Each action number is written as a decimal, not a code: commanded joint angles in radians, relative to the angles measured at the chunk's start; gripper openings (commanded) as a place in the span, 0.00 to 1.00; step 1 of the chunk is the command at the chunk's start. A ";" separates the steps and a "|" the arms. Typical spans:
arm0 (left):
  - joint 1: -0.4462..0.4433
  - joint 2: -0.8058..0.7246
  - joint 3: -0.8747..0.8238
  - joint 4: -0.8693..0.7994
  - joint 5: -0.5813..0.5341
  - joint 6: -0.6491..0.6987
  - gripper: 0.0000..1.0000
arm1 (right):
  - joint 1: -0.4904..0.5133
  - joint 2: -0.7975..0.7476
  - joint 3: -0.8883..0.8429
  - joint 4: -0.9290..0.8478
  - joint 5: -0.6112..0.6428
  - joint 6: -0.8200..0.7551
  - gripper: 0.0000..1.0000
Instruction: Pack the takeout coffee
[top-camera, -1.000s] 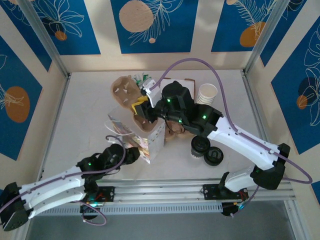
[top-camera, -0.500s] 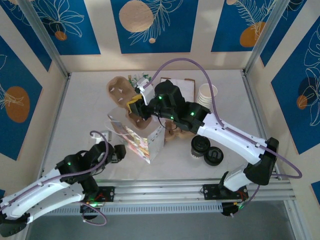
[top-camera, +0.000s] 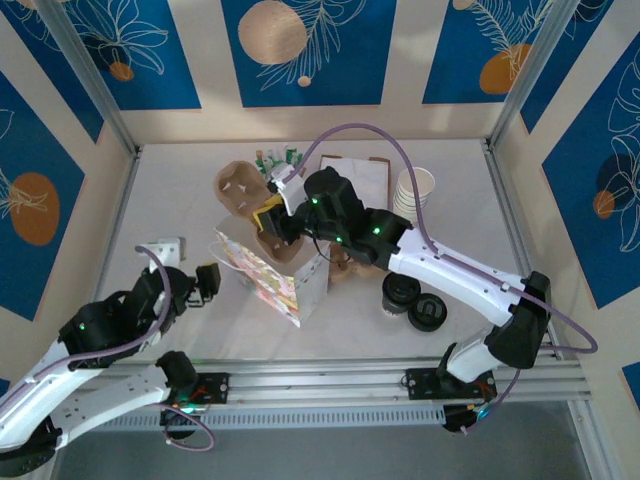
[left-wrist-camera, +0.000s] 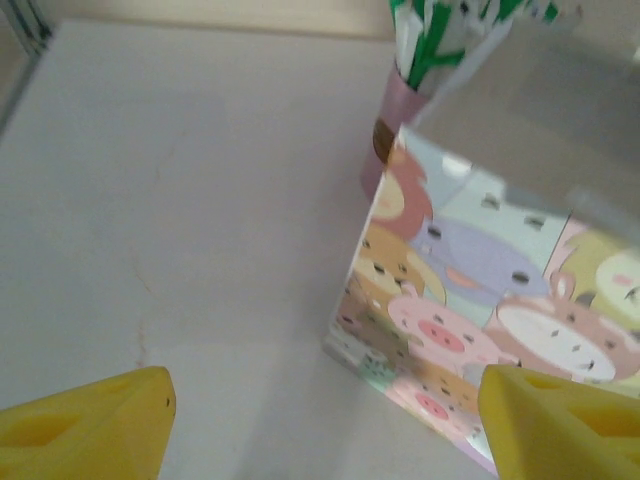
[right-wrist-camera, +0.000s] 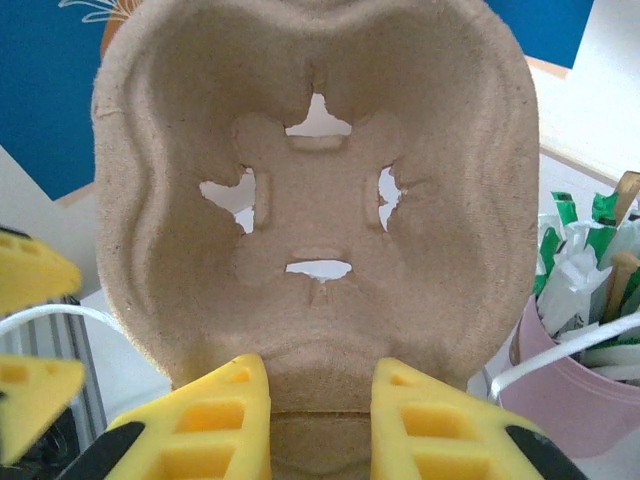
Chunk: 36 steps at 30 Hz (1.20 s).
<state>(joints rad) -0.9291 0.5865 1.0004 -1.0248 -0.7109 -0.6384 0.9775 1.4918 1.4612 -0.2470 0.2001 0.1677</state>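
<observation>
Heads up, the right gripper (top-camera: 270, 220) is mostly hiding under its own wrist in the top view. Its wrist camera is cutting the yellow fingers (right-wrist-camera: 240, 420) off at 6 o'clock, but you can see them clenching the narrow middle of the cup carrier (right-wrist-camera: 310, 180), which is tipping up on edge. Two blurry yellow bits at 9 o'clock in that view are too hard to make out. The right arm is stretching from its base at 5 o'clock toward the middle of the table (top-camera: 150, 220). The left arm is lifting at 8 o'clock, and the left gripper (top-camera: 205, 283) is hanging released, fingers (left-wrist-camera: 95, 430) spread wide, facing the cartoon bag (top-camera: 278, 283). The takeout coffee (top-camera: 400, 291) is sitting lidded on the table at 3 o'clock from the bag, apart from both grippers, with a loose lid (top-camera: 426, 316) just beside it. A pink cup (left-wrist-camera: 398, 130) is holding green and white sachets behind the bag, and I can't tell what's inside the bag.
</observation>
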 joint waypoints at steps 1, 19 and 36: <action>0.016 0.018 0.076 -0.007 -0.111 0.121 0.78 | 0.006 0.008 -0.014 0.020 0.021 -0.004 0.04; 0.546 0.260 0.263 0.217 0.576 0.286 0.77 | 0.036 -0.004 -0.024 -0.068 0.093 -0.018 0.04; 0.831 0.400 0.254 0.275 1.002 0.344 0.75 | 0.057 0.003 0.032 -0.169 0.126 -0.005 0.03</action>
<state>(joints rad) -0.1337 0.9710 1.2430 -0.7803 0.1635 -0.3305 1.0283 1.4948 1.4502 -0.4061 0.3092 0.1604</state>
